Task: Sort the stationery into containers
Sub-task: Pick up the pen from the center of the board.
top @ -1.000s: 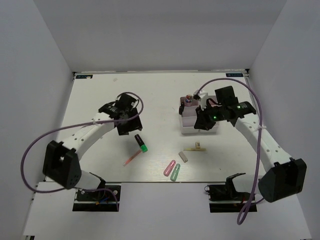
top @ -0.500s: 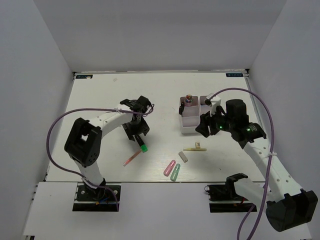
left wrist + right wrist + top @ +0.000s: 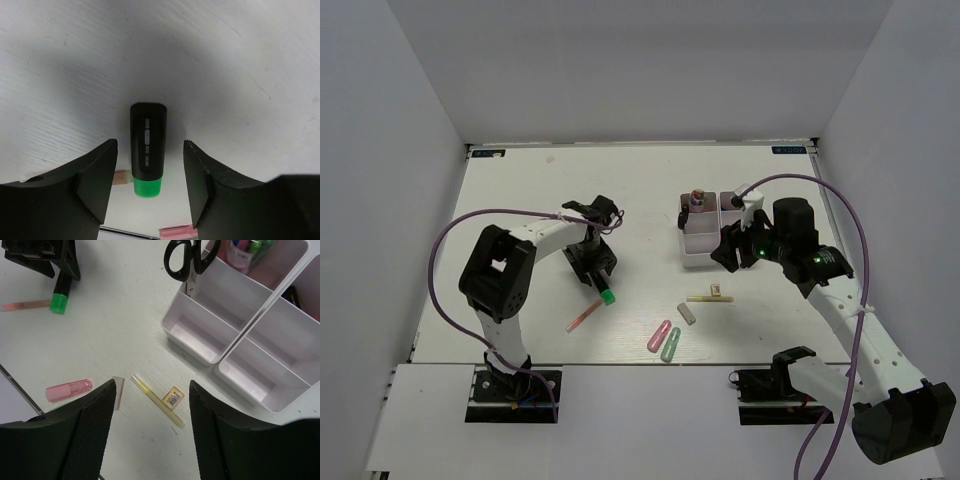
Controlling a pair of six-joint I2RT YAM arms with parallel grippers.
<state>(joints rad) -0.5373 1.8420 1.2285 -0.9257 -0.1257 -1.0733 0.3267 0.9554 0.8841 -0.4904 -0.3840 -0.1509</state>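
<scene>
Black highlighter (image 3: pixel 148 131), green end, lies flat on the table (image 3: pixel 235 60), left of centre. White print on its barrel is too small to read. Left gripper (image 3: pixel 149 150) spread, straddling it, gap on either side. Right gripper (image 3: pixel 150 390) spread, empty, over thin pale yellow stick and small barcoded block, near containers (image 3: pixel 196 347). Scissors (image 3: pixel 182 257) stand in one compartment.

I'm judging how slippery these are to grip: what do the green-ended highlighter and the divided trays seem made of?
The highlighter looks like hard plastic: a smooth black barrel with a faint satin sheen, printed white marks and a green end. The trays look like thin moulded plastic: milky translucent walls, pale lilac inside, rounded corners. The look alone cannot confirm either.
</scene>
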